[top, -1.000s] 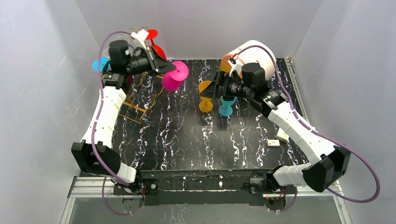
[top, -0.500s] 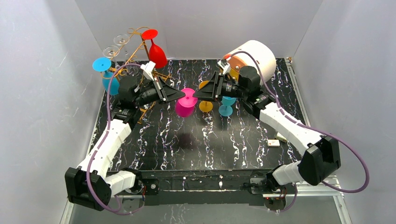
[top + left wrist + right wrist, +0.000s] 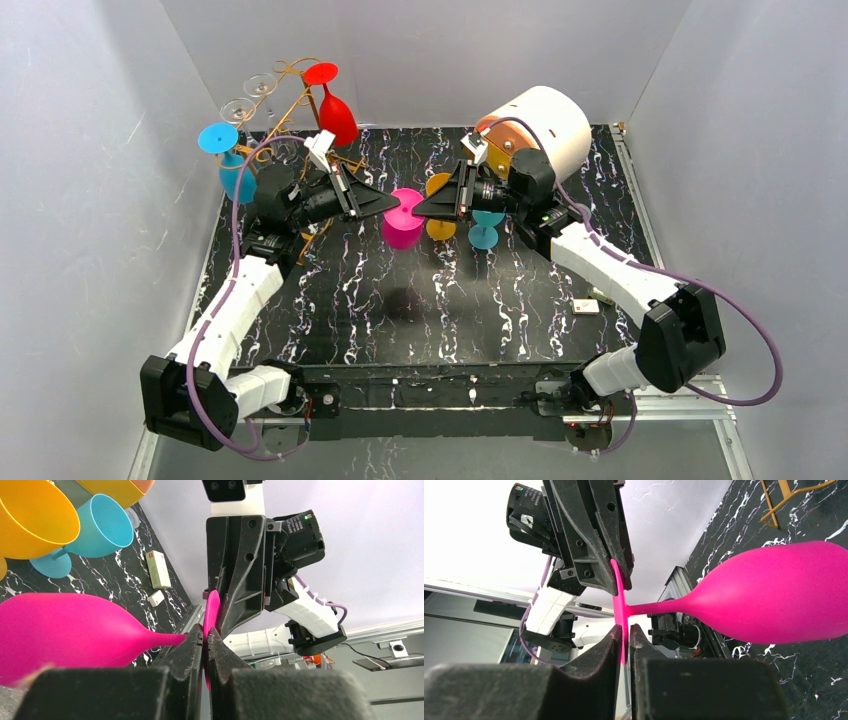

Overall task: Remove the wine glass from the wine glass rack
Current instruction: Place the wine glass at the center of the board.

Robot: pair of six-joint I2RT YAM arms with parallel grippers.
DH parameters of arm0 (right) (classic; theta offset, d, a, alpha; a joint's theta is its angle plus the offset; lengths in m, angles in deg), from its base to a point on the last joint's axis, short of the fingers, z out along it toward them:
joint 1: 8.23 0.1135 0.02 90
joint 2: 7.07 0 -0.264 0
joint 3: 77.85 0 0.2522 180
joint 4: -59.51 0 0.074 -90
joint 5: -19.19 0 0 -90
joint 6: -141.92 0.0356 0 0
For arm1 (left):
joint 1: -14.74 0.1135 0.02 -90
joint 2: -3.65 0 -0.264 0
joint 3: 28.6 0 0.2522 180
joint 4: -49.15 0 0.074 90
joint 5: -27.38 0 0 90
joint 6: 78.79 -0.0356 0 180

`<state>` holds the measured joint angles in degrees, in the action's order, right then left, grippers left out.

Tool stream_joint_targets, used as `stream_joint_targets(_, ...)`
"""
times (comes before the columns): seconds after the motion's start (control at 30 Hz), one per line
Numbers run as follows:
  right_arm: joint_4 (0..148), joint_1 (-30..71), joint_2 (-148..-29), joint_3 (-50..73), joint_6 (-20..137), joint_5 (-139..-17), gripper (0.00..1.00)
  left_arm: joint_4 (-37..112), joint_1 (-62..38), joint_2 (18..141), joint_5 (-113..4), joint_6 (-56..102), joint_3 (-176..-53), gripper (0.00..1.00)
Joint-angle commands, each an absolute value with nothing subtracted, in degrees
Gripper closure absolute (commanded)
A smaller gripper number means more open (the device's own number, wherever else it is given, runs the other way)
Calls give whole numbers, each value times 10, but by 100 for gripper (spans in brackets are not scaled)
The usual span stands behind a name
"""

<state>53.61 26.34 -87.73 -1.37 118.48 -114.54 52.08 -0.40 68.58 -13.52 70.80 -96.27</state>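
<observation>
The pink wine glass is off the wine glass rack, up over the table. The left tool and the right tool both pinch its flat foot. I think it only needs setting down.

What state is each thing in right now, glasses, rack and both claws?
pink wine glass: off the rack, upside down, held.
left gripper: shut on that glass.
right gripper: shut on that glass.
wine glass rack: upright.
red glass: hanging foot-up on the rack.
blue glass: same.
orange glass: standing on the table.
teal glass: same.
</observation>
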Motion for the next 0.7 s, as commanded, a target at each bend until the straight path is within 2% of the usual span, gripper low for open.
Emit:
stream_joint_targets(0.0,474,262,-885,-15,1199,-1162,87,494,-10,668,-114,674,-970,100)
stream_joint_targets(0.1,480,262,-890,-11,1200,-1163,99,463,-10,671,-113,647,-979,100)
stream_joint_targets(0.17,492,262,-890,-11,1196,-1157,99,440,-11,673,-119,630,-985,97)
stream_joint_targets(0.37,543,262,-875,-12,1159,-1123,99,280,-11,690,-122,516,-1035,65)
stream_joint_targets(0.47,581,262,-866,-7,1122,-1106,99,202,-11,699,-102,459,-1065,53)
stream_joint_targets(0.57,588,262,-862,-2,1104,-1103,99,197,-11,704,-71,461,-1069,51)
stream_joint_targets(0.67,581,262,-866,8,1097,-1115,99,197,-14,703,-66,466,-1078,57)
